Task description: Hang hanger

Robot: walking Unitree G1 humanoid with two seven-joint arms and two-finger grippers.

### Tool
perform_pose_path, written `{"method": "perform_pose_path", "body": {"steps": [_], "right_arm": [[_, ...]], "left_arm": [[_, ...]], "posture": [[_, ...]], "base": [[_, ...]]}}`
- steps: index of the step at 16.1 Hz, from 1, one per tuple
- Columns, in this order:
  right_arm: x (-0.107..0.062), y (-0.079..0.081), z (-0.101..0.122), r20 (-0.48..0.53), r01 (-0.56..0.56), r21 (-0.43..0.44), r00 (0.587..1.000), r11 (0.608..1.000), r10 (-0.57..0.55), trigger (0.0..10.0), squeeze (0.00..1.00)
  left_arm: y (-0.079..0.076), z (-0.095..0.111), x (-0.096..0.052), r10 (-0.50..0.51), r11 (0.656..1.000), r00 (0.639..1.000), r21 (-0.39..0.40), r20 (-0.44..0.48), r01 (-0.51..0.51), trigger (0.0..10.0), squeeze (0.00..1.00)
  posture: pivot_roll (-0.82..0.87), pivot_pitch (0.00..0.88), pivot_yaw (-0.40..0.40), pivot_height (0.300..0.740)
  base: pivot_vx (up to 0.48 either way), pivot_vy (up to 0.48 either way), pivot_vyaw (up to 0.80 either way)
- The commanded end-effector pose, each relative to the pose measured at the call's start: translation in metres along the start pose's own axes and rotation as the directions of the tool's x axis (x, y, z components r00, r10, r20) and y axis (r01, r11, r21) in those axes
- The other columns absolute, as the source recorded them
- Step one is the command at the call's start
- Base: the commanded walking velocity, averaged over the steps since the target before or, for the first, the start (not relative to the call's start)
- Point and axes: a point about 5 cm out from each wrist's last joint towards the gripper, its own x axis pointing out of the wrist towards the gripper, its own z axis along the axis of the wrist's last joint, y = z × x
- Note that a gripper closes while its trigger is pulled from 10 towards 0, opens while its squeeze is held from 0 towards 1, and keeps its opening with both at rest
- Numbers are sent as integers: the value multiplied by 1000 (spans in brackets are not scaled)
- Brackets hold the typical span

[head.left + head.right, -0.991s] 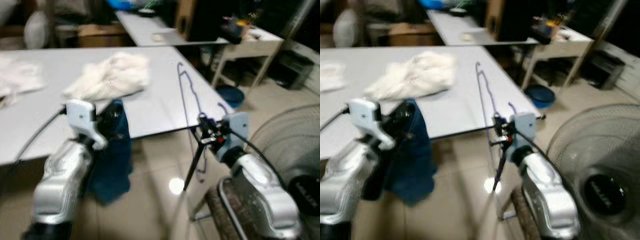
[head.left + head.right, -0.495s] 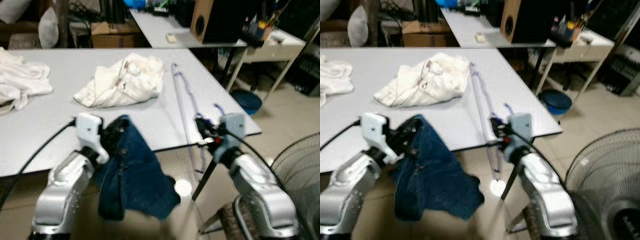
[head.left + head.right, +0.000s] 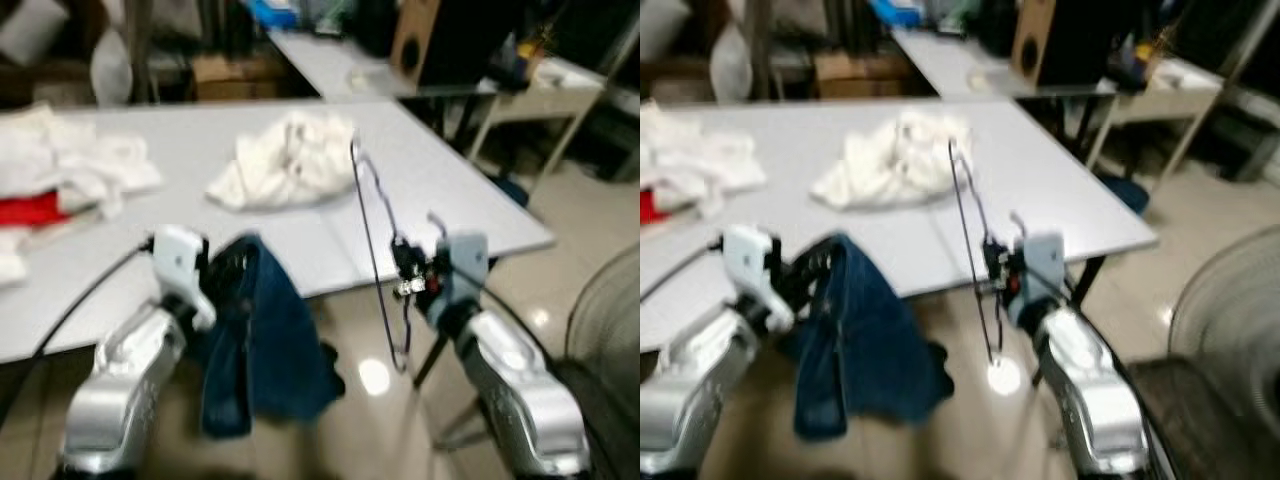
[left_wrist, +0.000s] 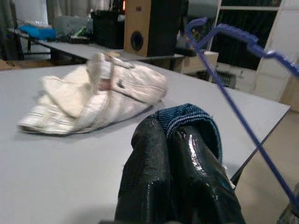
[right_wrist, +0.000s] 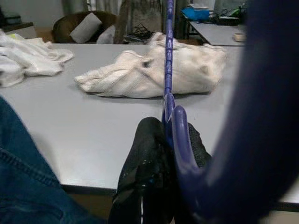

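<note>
Before the grey table [image 3: 140, 240], the right gripper [image 5: 161, 140] pinches a purple wire hanger [image 3: 375, 240] upright, while the left gripper [image 4: 175, 154] is clamped on dangling blue jeans [image 3: 265, 340].

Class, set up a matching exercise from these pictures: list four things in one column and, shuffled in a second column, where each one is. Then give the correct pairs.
Things:
1. blue hanger
2. blue jeans
3. white garment
4. wooden speaker

Places:
A. lying crumpled on the near grey table
B. on the far table
C. pinched in the right gripper
D. hanging from the left gripper

Pairs: 1-C, 2-D, 3-A, 4-B
</note>
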Motion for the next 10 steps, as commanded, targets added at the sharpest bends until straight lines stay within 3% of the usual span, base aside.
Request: {"method": "perform_pose_path", "body": {"steps": [1, 8, 10], "right_arm": [[4, 3, 7, 32, -10, -14, 999, 1000, 10, 10000, 0], [9, 4, 8, 44, -15, -21, 999, 1000, 16, 10000, 0], [10, 5, 8, 45, -20, -21, 999, 1000, 21, 10000, 0]], "left_arm": [[4, 9, 0, 13, 1000, 999, 22, 30, -14, 10000, 0], [6, 9, 0, 23, 999, 999, 30, 30, -23, 10000, 0], [6, 10, -1, 31, 995, 999, 96, 15, -32, 10000, 0]], "posture": [[-16, 0, -68, 740], [-4, 0, -72, 740], [2, 0, -76, 740]], "base": [[0, 480, 0], [0, 480, 0], [0, -240, 0]]}}
